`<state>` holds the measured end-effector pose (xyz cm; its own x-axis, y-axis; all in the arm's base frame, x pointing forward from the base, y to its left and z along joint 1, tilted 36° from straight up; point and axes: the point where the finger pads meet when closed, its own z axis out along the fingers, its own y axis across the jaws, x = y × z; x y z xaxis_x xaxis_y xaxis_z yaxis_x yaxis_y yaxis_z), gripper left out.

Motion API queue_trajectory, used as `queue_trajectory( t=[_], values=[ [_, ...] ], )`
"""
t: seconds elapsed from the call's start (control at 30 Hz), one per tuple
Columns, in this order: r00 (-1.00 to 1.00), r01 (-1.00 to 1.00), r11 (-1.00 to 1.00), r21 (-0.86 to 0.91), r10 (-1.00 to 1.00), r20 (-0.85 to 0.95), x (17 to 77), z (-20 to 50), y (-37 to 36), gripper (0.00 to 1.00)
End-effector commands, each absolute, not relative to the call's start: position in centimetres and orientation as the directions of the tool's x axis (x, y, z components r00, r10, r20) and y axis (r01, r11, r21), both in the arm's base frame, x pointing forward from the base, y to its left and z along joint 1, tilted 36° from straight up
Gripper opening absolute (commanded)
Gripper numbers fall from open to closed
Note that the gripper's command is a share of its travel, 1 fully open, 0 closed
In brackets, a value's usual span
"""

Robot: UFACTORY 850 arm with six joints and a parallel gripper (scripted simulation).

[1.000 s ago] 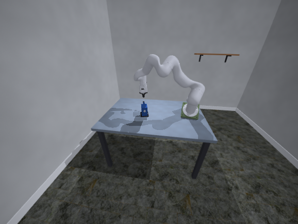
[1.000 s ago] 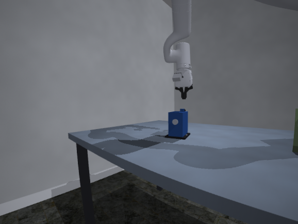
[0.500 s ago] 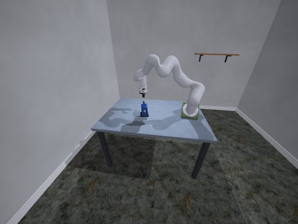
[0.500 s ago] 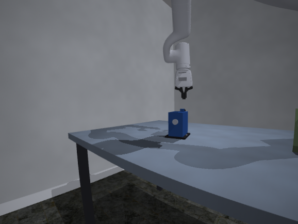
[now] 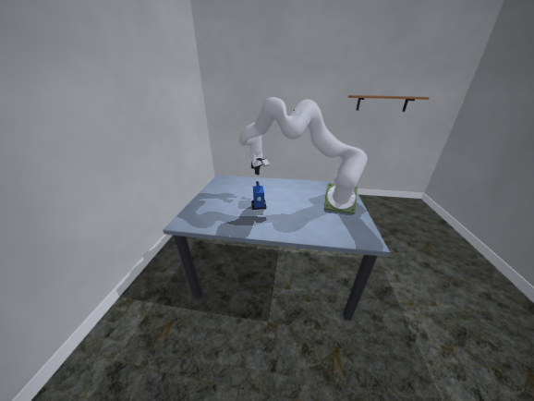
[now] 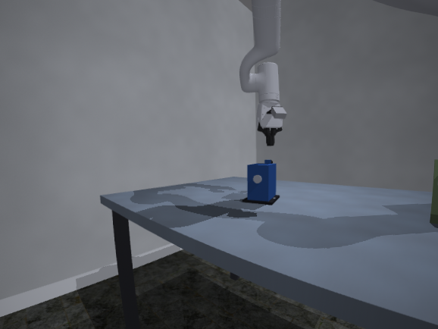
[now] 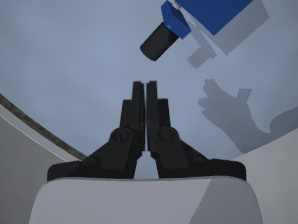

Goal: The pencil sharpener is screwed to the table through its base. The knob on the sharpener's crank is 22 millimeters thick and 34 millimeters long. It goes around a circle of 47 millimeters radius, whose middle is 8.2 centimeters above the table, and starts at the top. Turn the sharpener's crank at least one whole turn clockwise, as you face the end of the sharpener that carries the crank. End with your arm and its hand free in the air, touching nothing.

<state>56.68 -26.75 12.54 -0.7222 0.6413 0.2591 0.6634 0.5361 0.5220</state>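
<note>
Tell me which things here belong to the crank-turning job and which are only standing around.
Belong to the job:
- sharpener, blue, on a dark base
- knob, dark, on the crank
- gripper, jaws shut on nothing, above the sharpener
- table, which bears the sharpener

Only standing around:
- shelf on the back wall

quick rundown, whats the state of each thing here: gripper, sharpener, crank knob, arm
gripper: shut on nothing, hanging above the sharpener, touching nothing
pencil sharpener: upright on its black base on the table
crank knob: free, not gripped, at the top of the sharpener
arm: bent over the table, wrist pointing down
</note>
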Motion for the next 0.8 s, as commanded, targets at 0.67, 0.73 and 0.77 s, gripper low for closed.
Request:
queue_trajectory(
  t=[0.67, 0.73, 0.77],
  values=[
    [-0.976, 0.058, 0.818, 0.572, 0.166, -0.138, 56.72, 12.63, -26.8, 0.0],
    [-0.976, 0.058, 0.818, 0.572, 0.166, -0.138, 56.72, 12.63, -26.8, 0.0],
    [-0.978, -0.017, 0.829, 0.56, 0.103, -0.182, 56.72, 12.63, -26.8, 0.0]
  ],
)
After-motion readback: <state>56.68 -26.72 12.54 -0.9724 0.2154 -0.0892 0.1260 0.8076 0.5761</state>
